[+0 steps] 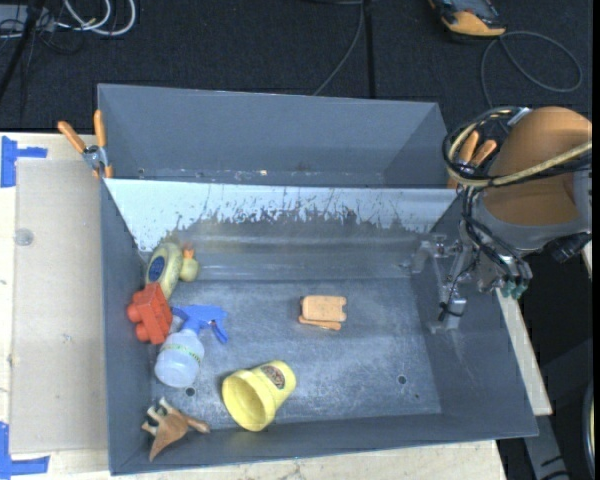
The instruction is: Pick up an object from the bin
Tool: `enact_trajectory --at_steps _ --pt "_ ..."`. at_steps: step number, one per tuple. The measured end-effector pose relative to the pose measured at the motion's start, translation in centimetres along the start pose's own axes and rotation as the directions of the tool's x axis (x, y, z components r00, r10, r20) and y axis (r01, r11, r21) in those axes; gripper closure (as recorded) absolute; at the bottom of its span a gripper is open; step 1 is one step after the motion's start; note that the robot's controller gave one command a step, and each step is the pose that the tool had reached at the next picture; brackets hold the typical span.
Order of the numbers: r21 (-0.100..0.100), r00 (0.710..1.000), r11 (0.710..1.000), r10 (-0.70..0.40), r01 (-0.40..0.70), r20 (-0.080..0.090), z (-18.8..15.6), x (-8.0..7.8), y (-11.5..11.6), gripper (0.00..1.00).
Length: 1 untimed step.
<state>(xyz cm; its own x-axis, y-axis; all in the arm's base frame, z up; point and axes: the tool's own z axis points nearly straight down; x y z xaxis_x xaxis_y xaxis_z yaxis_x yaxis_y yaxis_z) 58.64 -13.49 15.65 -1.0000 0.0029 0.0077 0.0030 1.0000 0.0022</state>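
My gripper [448,313] hangs at the right side of the bin, close to the right wall, fingers pointing down with nothing visible between them. A tan sandwich-shaped block [322,312] lies on the bin floor near the middle, well to the left of the gripper. A yellow cup [257,394] lies on its side near the front, its mouth facing front-left.
Along the left side lie a clear spray bottle with a blue trigger [187,345], a red blocky toy [150,314], a yellow and blue round toy [168,267] and a brown figure [170,427] in the front left corner. The arm with its orange cover stands over the right rim.
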Motion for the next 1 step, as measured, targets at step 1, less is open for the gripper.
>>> enact_trajectory --at_steps 1 --pt "0.002 1.0 1.0 -0.002 0.002 0.007 -0.47 -0.14 0.02 0.0"
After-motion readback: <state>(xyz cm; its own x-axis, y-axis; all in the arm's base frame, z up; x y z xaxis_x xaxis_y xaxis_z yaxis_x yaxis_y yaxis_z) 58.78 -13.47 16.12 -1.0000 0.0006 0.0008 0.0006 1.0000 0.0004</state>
